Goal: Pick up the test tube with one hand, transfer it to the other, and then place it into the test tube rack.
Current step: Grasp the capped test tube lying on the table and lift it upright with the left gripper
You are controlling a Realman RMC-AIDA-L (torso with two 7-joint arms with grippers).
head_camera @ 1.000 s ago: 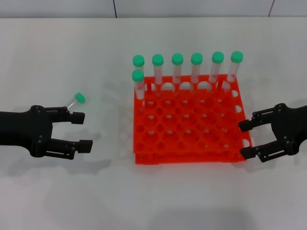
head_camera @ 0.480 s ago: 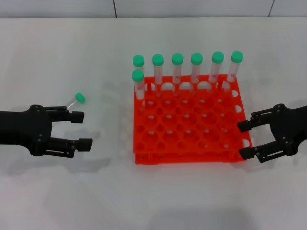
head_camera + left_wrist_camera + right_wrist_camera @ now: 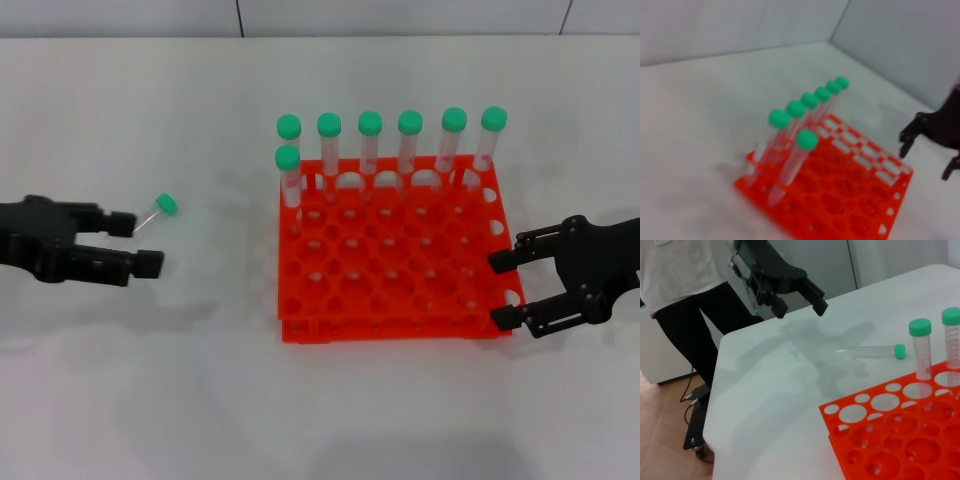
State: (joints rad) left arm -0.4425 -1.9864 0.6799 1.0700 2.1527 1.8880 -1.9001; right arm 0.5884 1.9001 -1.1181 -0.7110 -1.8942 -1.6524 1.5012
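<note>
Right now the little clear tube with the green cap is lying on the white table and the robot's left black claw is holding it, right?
Not quite. The little clear tube with the green cap does lie on the white table, but the left black claw is not holding it; it hovers open beside the tube. The head view shows this.

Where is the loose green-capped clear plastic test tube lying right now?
In the head view the loose green-capped clear plastic test tube lies flat on the white table, left of the orange-red plastic rack, just beyond the left pincer; no pincer holds it.
</note>
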